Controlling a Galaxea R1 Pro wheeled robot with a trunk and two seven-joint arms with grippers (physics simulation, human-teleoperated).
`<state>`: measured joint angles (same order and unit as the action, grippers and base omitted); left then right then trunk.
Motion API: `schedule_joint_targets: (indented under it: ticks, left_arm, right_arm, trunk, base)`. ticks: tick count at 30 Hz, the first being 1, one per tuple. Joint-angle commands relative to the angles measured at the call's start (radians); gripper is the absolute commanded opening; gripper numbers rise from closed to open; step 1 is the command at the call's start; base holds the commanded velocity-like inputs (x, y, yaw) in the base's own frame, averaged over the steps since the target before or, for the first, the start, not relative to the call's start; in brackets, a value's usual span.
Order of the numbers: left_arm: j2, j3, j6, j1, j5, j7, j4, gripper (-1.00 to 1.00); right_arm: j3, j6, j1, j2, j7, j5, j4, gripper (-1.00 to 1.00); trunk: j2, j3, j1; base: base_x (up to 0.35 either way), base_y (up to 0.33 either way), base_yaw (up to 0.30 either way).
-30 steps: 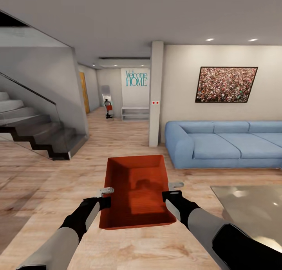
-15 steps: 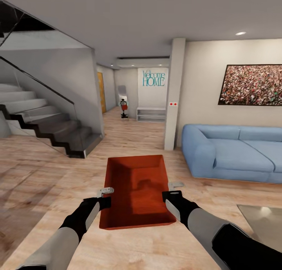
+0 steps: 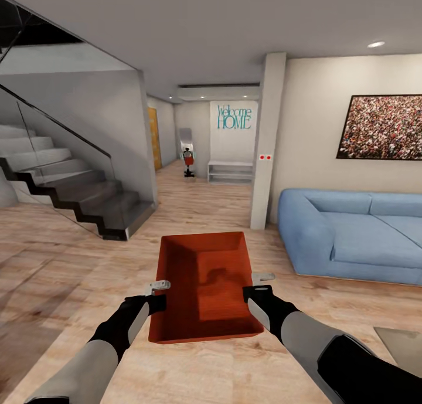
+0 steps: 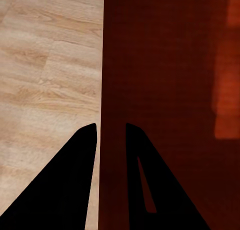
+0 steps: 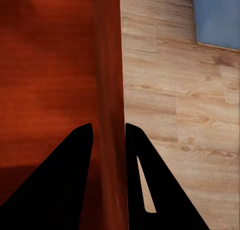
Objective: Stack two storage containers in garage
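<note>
Each claw is pinched shut on a long side wall of 1 orange-red storage container (image 3: 205, 287): the left gripper (image 3: 157, 291) on its left wall, the right gripper (image 3: 258, 284) on its right. The bin hangs level between them above the wood-plank floor (image 3: 70, 257), long axis pointing ahead toward the hallway. Since 1 second ago the view has swung left: the blue sofa (image 3: 351, 234) slid rightward, more of the staircase (image 3: 64, 187) came in.

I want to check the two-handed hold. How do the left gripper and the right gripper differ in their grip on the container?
The left gripper clamps the storage container's left wall; the right gripper clamps its right wall. Each wrist view shows one finger inside the bin and one outside. Both are shut on it, holding it above the wood floor.
</note>
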<state>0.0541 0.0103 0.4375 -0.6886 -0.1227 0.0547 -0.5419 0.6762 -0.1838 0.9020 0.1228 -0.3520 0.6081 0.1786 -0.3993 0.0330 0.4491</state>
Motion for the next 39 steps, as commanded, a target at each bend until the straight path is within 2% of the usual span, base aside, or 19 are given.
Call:
schedule_joint_targets:
  ticks: [1, 39]
  left_arm:
    - [0.001, 0.010, 0.007, 0.000, 0.017, 0.054, 0.000, -1.00]
    - [0.000, 0.010, 0.007, 0.000, 0.017, 0.054, -0.001, -1.00]
  right_arm:
    - [0.015, -0.005, 0.000, 0.000, 0.004, 0.001, 0.019, -1.00]
    - [0.014, -0.005, 0.000, 0.000, 0.004, 0.001, 0.019, -1.00]
  trunk:
    - [-0.001, 0.000, 0.001]
    - [-0.001, 0.000, 0.001]
  base:
    - [0.322, 0.000, 0.000]
    - [0.322, 0.000, 0.008]
